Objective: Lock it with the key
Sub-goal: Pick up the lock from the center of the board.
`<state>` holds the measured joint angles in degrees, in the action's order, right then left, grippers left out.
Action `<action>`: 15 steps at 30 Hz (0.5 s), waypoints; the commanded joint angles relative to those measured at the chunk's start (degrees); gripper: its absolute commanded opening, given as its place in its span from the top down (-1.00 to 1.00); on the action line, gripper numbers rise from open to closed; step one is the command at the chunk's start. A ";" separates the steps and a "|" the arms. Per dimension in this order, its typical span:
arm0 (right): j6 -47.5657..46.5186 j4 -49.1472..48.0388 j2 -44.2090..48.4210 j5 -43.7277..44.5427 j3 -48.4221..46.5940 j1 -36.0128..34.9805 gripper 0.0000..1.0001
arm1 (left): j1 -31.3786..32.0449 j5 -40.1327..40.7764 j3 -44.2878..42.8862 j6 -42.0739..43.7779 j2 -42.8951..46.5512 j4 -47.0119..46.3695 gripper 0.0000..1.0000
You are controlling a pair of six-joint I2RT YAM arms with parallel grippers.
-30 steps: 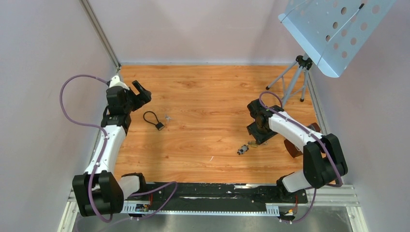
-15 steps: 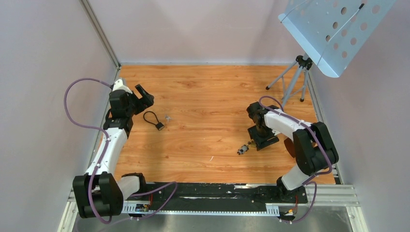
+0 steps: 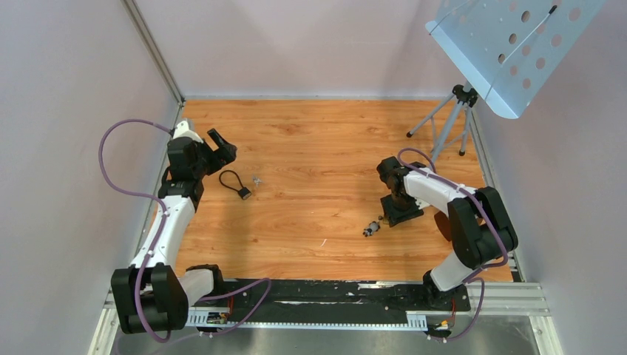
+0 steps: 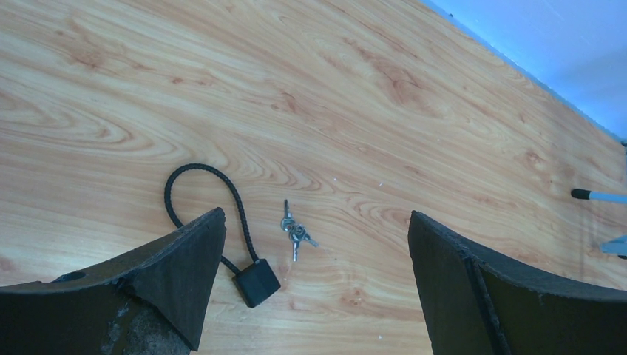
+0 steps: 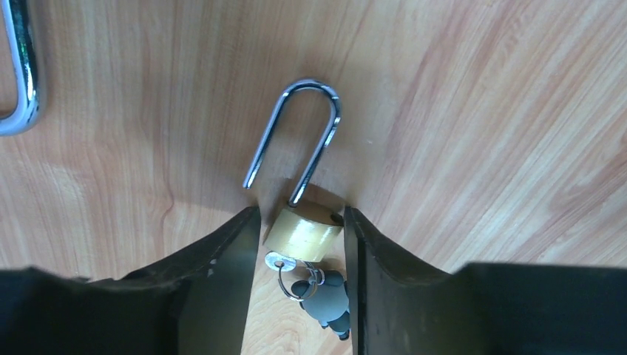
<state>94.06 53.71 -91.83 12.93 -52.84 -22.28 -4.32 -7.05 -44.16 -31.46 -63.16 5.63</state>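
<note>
Clamp padlock (image 5: pixel 304 231) body squarely with right tool (image 5: pixel 299 214), now straddling it narrowly, grip unclear; avoid key (image 5: pixel 279 260); bring left tool (image 4: pixel 314 216), wide open and empty, to shackle (image 5: pixel 310 83).

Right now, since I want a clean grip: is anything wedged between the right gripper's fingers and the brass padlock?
Nothing visible. The brass padlock sits directly between the fingers of the right gripper, close to both. Its key sticks out toward the wrist, its open shackle points away, and a second chrome shackle lies off to the side.
</note>
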 commanded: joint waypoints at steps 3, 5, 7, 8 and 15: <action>1.54 -1.39 0.87 0.72 0.92 0.31 0.64 | 0.90 -0.61 0.16 -0.55 0.98 -2.95 -0.97; -0.87 -3.32 1.59 0.55 0.71 0.23 0.83 | 1.15 -0.03 -0.35 0.48 0.59 -2.17 -0.98; -2.69 -4.15 2.86 0.75 -0.20 -0.01 0.88 | 1.23 1.31 -2.08 1.03 -0.32 0.93 -0.99; -3.36 -4.25 3.63 0.90 -0.97 -0.18 0.89 | 1.24 1.54 -2.69 1.30 -0.53 2.78 -0.99; -8.16 -4.30 7.75 2.94 -8.76 -2.31 0.92 | 1.20 -1.33 -5.40 -1.60 -0.85 3.22 -1.00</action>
<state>89.43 51.59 -87.85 13.50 -55.13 -23.20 -3.36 -5.74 -45.28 -31.83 -63.70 8.91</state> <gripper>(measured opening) 0.330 0.997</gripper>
